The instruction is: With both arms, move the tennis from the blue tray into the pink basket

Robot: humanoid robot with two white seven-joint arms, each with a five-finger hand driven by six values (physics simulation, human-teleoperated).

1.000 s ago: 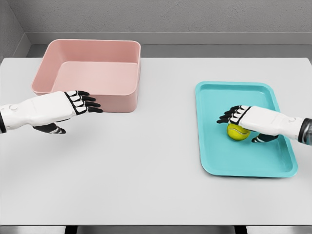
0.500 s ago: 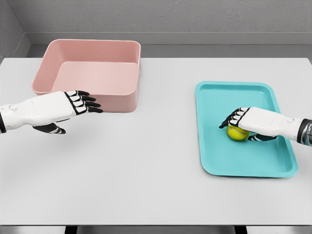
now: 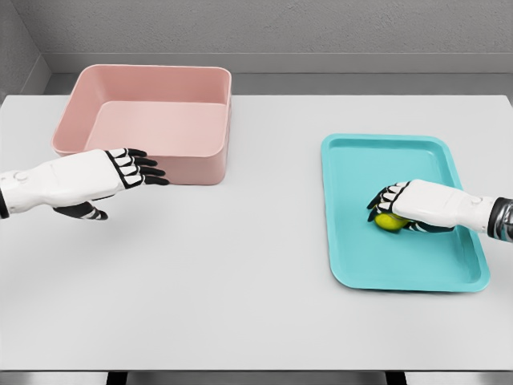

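Note:
The yellow-green tennis ball [image 3: 390,223] lies in the middle of the blue tray [image 3: 385,160] on the right of the table. My right hand [image 3: 391,208] rests on top of the ball, its fingers curled down around it, so only the ball's lower front edge shows. The pink basket [image 3: 152,70] stands at the back left with nothing in it. My left hand [image 3: 128,170] hovers just in front of the basket's near wall, palm down, fingers stretched out toward the right and holding nothing.
The white table [image 3: 240,265] carries only the basket and the tray. A wide bare stretch lies between them and along the front edge. A grey wall runs behind the table.
My right hand has sunk onto the tennis ball and its fingers have closed around it, hiding most of the ball. The left hand has stayed still.

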